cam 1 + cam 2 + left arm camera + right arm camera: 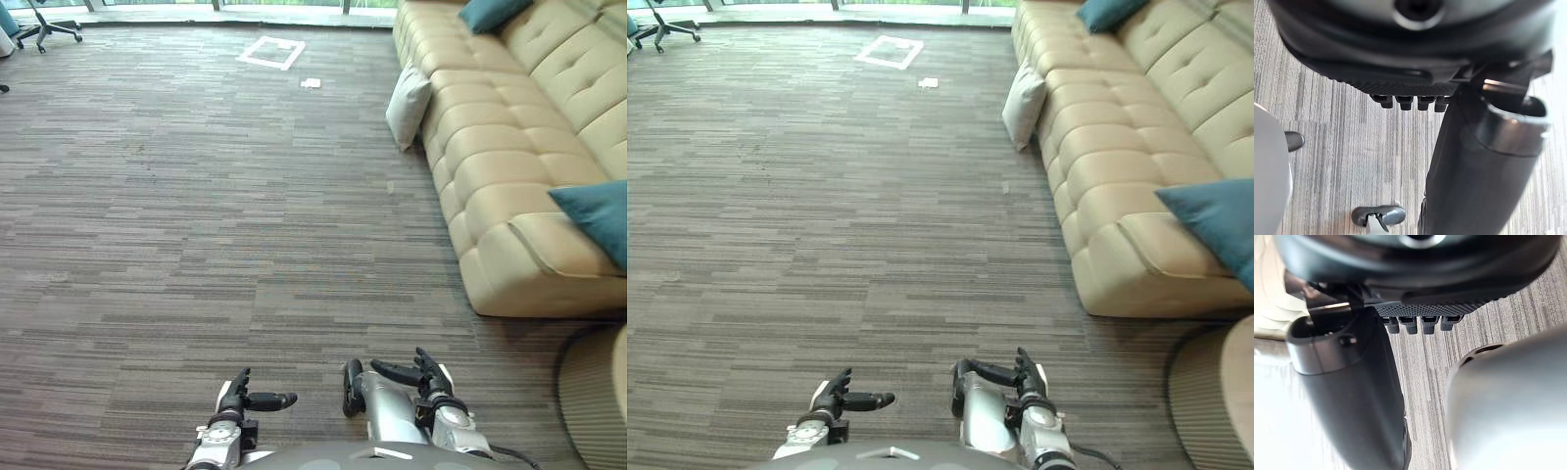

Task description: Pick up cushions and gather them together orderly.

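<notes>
My left hand (237, 398): hung loose, empty; nothing lay within reach.
My right hand (423, 380): likewise loose, empty.
White cushion (408, 106): leaned against the sofa (500, 157), well away.

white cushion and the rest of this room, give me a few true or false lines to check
1. The white cushion stands on the floor, leaning against the sofa. True.
2. All teal cushions lie on the floor. False: the far teal cushion and near teal cushion sit on the sofa.
3. The left robot hand holds a cushion. False: it is open and empty.
4. The right robot hand is open and empty. True.
5. The office chair touches the sofa. False: it stands far across the floor.
</notes>
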### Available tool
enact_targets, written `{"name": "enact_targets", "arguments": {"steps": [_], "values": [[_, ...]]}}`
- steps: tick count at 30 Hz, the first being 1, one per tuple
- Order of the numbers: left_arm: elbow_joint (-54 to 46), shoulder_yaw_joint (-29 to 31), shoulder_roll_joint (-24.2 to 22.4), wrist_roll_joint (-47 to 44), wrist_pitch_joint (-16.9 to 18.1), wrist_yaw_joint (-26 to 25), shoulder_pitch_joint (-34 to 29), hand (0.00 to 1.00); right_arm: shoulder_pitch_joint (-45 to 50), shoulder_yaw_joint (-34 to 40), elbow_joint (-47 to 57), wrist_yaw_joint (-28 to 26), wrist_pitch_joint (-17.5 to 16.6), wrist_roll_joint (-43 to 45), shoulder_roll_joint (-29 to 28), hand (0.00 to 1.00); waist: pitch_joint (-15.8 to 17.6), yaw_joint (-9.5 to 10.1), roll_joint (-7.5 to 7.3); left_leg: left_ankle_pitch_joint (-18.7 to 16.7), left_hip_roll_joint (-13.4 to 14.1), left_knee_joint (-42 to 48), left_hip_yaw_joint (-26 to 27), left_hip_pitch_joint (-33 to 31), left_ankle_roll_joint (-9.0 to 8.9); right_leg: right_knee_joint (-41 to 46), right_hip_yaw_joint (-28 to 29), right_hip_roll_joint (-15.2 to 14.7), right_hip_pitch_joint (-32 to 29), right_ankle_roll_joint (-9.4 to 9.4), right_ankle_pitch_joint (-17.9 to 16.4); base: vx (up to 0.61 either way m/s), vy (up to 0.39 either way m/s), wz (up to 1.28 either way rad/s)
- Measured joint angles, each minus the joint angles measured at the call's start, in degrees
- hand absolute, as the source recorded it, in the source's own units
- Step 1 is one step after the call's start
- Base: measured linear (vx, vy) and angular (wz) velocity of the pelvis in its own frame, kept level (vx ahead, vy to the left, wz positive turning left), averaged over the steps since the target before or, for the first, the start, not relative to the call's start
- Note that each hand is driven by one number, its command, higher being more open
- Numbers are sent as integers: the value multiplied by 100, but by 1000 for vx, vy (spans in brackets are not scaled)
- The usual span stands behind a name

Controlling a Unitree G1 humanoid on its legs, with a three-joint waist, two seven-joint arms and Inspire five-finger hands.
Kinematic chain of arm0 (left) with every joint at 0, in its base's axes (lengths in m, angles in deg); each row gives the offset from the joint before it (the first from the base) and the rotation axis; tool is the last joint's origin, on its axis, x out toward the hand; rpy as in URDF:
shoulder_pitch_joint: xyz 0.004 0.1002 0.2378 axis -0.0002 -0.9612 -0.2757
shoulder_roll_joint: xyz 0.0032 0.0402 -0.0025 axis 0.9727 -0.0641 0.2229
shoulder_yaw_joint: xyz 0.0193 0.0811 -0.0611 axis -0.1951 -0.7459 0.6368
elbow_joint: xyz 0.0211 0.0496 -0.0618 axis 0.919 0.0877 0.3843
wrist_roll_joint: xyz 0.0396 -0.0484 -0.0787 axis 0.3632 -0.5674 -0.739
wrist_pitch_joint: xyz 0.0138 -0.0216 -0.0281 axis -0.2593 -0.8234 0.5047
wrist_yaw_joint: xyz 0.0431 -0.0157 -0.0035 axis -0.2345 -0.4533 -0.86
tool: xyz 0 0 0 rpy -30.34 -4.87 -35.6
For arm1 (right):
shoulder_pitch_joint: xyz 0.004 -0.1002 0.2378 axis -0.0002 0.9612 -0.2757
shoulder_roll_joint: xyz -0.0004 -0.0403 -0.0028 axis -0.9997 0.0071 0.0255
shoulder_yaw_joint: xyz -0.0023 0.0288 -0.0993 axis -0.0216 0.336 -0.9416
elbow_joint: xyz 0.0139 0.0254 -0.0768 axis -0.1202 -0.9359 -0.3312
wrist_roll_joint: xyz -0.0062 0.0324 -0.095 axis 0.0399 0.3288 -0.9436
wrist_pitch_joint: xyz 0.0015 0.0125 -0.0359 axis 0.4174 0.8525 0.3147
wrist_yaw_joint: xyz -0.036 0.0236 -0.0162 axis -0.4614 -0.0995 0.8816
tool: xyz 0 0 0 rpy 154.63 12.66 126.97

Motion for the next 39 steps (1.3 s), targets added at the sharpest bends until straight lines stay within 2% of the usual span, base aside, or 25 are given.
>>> {"name": "enact_targets", "arguments": {"steps": [1,3,4,6,7,9,10,13,14,15,16,18,20,22,23,24,27,29,30,31,32,33,35,38,39], "values": [[-1,-1,-35,2,11,-4,-16,100,58,-10,31,-7,1,1,-8,100,-73,6,44,-5,44,295,-124,-94,-14,-13,-26,29,104,22,-239,493,-237,29],[-59,67,-173,2,39,-13,-6,100,161,-12,113,-40,36,1,-9,100,-106,-27,184,250,376,2408,-591,-1028,-713,-324,-297,158,605,19,-483,521,-234,50],[-249,251,-293,-1,32,32,-62,100,249,-27,198,-46,80,-2,37,100,-123,-19,282,611,773,4391,-679,-1980,-1031,-658,-470,379,1047,-20,-560,456,-141,38],[-502,451,-310,-5,37,53,-131,100,270,-85,194,-44,124,2,52,100,-91,46,337,550,1189,5758,-303,-2557,-948,-1001,-493,621,1655,-102,-641,431,-93,6],[-618,527,-257,-12,39,50,-168,100,313,-132,196,-36,123,9,2,100,-53,77,219,397,1351,6101,59,-2858,-690,-1292,-491,665,2076,-176,-725,313,-45,-8],[-771,519,-198,-18,76,57,-190,100,367,-141,178,-5,148,14,-86,100,-115,104,100,31,1373,5730,619,-3490,-288,-1901,-453,665,2657,-66,-667,444,-60,-9],[-823,519,-201,-18,99,57,-193,100,367,-151,179,4,157,13,-96,100,-117,119,102,-61,1364,5502,745,-3639,-242,-2044,-436,666,2787,-33,-646,433,-32,-15],[-878,481,-264,-19,220,92,-94,100,276,-197,17,34,207,12,-115,100,-32,269,-17,-23,583,2353,911,-3931,-42,-2690,-211,463,3518,62,-586,546,104,-30],[-877,478,-263,-20,218,91,-78,100,262,-197,-4,35,207,12,-118,100,-28,283,-21,54,519,2094,880,-3927,-51,-2716,-182,449,3556,62,-586,501,185,-63],[-805,405,-255,-33,205,81,-50,100,200,-242,-157,35,193,11,-34,100,-52,368,86,1154,276,732,560,-3900,24,-2837,158,540,3723,267,-543,551,211,-78],[-776,384,-196,-30,198,68,-52,100,154,-260,-251,34,192,9,-45,100,-87,390,95,1628,210,756,452,-3855,420,-2847,381,513,3811,360,-553,571,212,-71],[-607,390,-29,-25,168,61,102,100,135,-243,-250,55,156,8,-204,100,-124,302,-193,1227,58,1042,519,-3918,483,-2655,510,241,3733,498,-472,510,165,-16],[-585,383,57,-25,115,60,144,100,248,-235,-260,59,152,4,-219,100,-124,342,-328,553,-44,1603,659,-3828,563,-1213,730,-70,3255,605,-411,581,206,-13],[-428,356,128,-22,87,35,145,100,272,-242,-251,59,155,2,-215,100,-139,312,-433,99,-311,1614,802,-3348,652,860,812,-567,2479,1028,198,611,202,-16],[-346,258,160,-20,57,16,143,100,264,-252,-254,57,145,-4,-202,100,-133,297,-433,-16,-372,1550,816,-3142,677,1442,781,-680,2257,1031,229,588,147,-12],[-247,137,240,-20,-8,-28,95,100,214,-280,-243,-2,124,-5,-97,100,-91,243,-369,-207,-449,1236,814,-2528,693,2305,595,-779,1804,773,8,348,53,-7],[-171,136,280,-23,-23,-62,-75,100,147,-371,-190,8,6,-2,71,100,-41,175,-139,-221,-336,519,773,-1604,590,2287,-10,-533,978,360,-440,628,22,7],[-50,108,286,-22,-55,-63,-62,100,2,-401,-134,4,-41,2,108,100,11,40,-97,-210,-58,179,747,-1122,572,706,-326,-163,118,336,-540,588,-135,39],[-44,98,286,-22,-56,-63,-61,100,-2,-401,-127,4,-41,4,107,100,14,37,-99,-210,-49,164,747,-1103,572,607,-321,-151,92,359,-516,554,-182,33],[-10,-33,303,-16,-69,-49,-73,100,-24,-402,-72,-1,-37,7,89,100,29,12,-123,-231,22,-13,762,-871,525,-586,-265,-41,-69,535,-103,461,-197,32],[-3,-92,369,2,-70,9,-76,100,-11,-409,-62,-2,-40,10,65,100,46,-32,-215,-271,2,-168,779,-642,405,-1551,-231,-8,-27,596,689,709,-298,37],[98,-110,317,2,-66,1,-40,100,-87,-399,-139,-3,-35,-1,82,100,72,-42,-128,-352,169,-332,771,-330,208,-1583,-291,185,155,18,1331,689,-272,3],[78,-99,236,1,-31,7,40,100,-208,-348,-156,9,-35,-3,73,100,117,1,-73,-286,89,-387,634,-307,145,-1234,-223,262,38,0,964,504,-163,-21],[86,10,57,92,-9,62,45,100,-55,-129,-39,6,24,-1,-43,100,37,-59,-67,29,171,182,716,-127,-142,-304,-165,281,112,-113,-110,451,-170,-10],[32,76,12,98,-11,57,44,100,-15,-137,-7,0,50,-3,-48,100,32,-86,-51,97,409,1417,471,-608,-505,-448,-218,358,374,-91,-256,553,-255,5]]}}
